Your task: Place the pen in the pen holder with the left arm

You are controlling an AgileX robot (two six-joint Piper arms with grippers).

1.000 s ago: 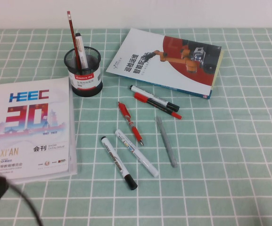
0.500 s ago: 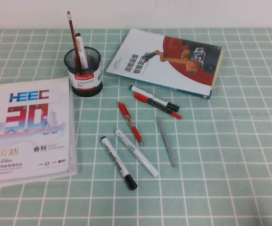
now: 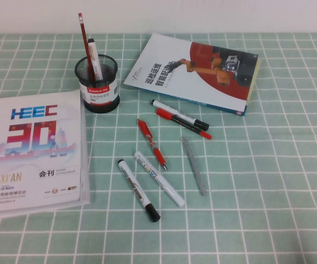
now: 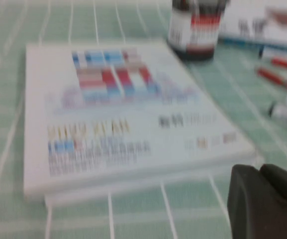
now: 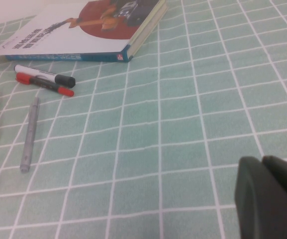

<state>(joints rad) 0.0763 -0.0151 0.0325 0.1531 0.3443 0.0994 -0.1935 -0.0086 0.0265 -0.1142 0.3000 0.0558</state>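
Your left gripper [image 4: 265, 201] shows mainly in its own wrist view, a dark blurred block low over the near table edge, and you cannot tell there how its pincer stands; your right gripper [image 5: 270, 196] is the same story in the right wrist view, a dark mass above bare green-checked cloth [image 3: 268, 181], its pincer state not readable either. Barely any of either arm appears in the high view, which instead gives you the whole spread. Nearest you on the left lies a white catalogue [image 3: 32, 154] printed "HEEC", "30" and "XI'AN"; the left wrist view shows its cover only as a smear of colour. Just right of it lie a black-capped white marker [image 3: 138, 190] and a second white pen [image 3: 159, 178], then a red click pen [image 3: 151, 143] and a grey pen [image 3: 194, 165], the last two also caught by the right wrist camera. Farther back a white marker with a black cap [image 3: 179, 115] lies touching a red-and-black marker [image 3: 183, 122]. Beyond them rests a book [image 3: 196, 71] with Chinese title lettering and an orange robot arm on its cover. At the far left stands the pen holder [image 3: 97, 84], black mesh with a red-and-white label whose words are too small to read. The pen [image 3: 84, 44] stands inside it, leaning, its top well above the rim, beside a white pen with a dark cap [image 3: 94, 58] in the same cup.
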